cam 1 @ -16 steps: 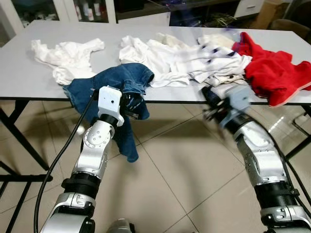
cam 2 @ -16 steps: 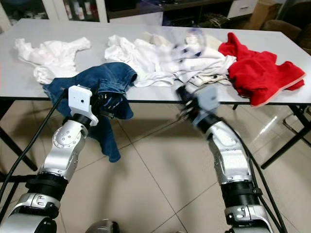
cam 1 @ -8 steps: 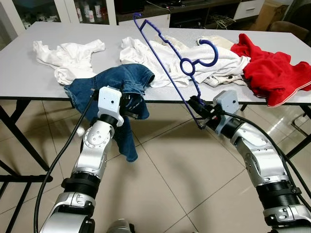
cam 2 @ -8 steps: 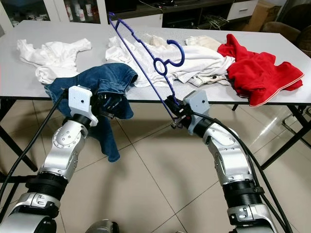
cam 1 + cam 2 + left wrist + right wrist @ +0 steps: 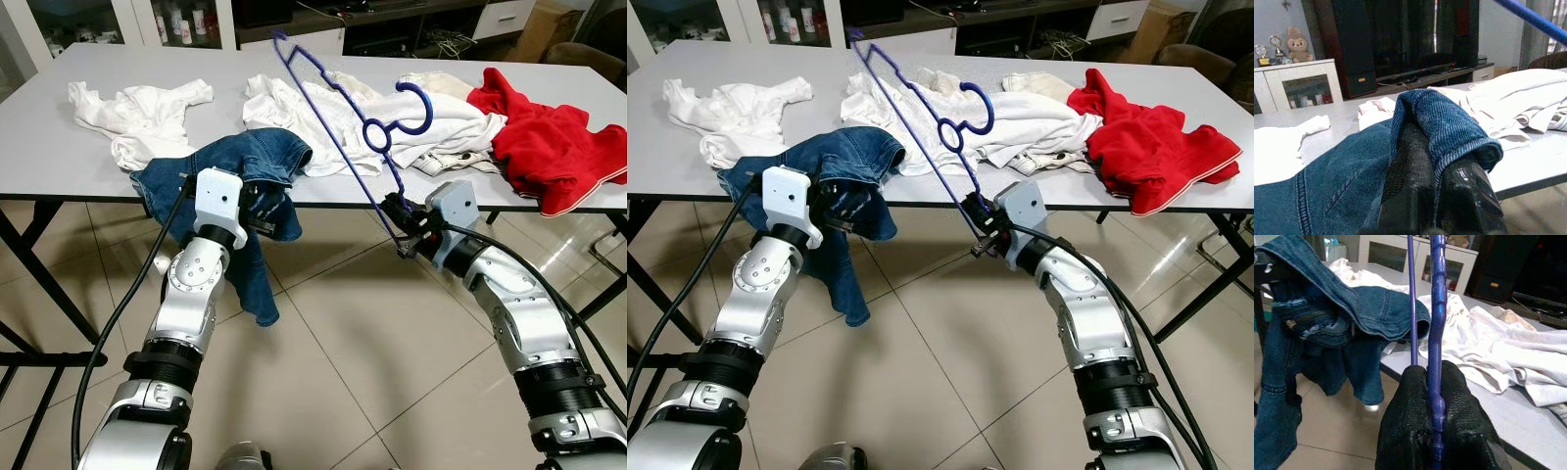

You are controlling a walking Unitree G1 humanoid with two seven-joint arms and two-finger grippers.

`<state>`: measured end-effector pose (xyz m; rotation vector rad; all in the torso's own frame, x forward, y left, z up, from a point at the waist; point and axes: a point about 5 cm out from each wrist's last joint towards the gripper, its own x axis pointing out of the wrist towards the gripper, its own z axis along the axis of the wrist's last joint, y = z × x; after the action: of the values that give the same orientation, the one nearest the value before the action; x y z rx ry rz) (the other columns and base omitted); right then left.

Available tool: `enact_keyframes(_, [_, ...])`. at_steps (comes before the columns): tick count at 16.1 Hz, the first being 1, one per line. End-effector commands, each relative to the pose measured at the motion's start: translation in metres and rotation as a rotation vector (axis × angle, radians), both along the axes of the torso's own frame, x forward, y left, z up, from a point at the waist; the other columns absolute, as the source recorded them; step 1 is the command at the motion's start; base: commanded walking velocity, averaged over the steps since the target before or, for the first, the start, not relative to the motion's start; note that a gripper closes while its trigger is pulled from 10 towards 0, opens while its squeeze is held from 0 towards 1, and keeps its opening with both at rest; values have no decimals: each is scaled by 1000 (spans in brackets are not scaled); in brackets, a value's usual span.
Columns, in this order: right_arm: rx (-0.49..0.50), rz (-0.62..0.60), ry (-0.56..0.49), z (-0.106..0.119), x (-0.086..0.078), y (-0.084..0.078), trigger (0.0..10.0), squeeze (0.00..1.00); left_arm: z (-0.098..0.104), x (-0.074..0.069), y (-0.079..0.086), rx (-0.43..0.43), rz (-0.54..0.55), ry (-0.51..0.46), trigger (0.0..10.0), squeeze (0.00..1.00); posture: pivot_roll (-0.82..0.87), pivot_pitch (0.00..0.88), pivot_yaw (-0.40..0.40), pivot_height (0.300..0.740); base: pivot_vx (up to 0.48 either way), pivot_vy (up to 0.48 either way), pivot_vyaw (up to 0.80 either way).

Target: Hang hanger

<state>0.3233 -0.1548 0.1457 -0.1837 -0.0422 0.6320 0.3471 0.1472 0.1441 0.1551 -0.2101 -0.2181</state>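
Right pincer clamped on thin blue hanger, low corner; rest sticks up over worktop. Hanger looks light, stiff, slippery; grip near corner good. Left pincer clamped on jeans, soft, floppy.

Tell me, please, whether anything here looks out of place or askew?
The blue jeans hang half off the table edge, pinched by the left gripper. The right gripper holds the purple hanger tilted, with nothing on it.
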Motion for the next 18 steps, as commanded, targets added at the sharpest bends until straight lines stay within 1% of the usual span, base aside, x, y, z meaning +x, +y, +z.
enact_keyframes(1, [-14, -27, -21, 8, 6, -4, 10000, 0, 5, 4, 0, 2, 11, -5, 10000, 0, 116, 0, -4, 740, 0, 0, 0])
enact_keyframes(2, [-11, -39, -24, 8, 6, -4, 10000, 0, 5, 4, 0, -2, 13, -3, 10000, 0, 116, 0, -4, 740, 0, 0, 0])
enact_keyframes(4, [22, -130, -44, 10, 11, -9, 10000, 0, 7, 5, 1, -57, 22, 6, 10000, 0, 116, 0, -5, 740, 0, 0, 0])
enact_keyframes(5, [31, -157, -52, 11, 12, -11, 10000, 0, 8, 5, 1, -68, 23, 5, 10000, 0, 116, 0, -5, 740, 0, 0, 0])
enact_keyframes(9, [41, -187, -64, 13, 14, -15, 10000, 0, 9, 6, 1, -60, 28, 5, 10000, 0, 115, 0, -3, 740, 0, 0, 0])
enact_keyframes(10, [41, -191, -64, 12, 14, -15, 10000, 0, 9, 6, 2, -58, 30, 2, 10000, 0, 115, 0, -3, 740, 274, 0, 0])
enact_keyframes(18, [40, -190, -67, 12, 13, -14, 10000, 0, 11, 7, 1, -45, 29, -2, 10000, 0, 112, 0, -2, 740, 480, 0, 0])
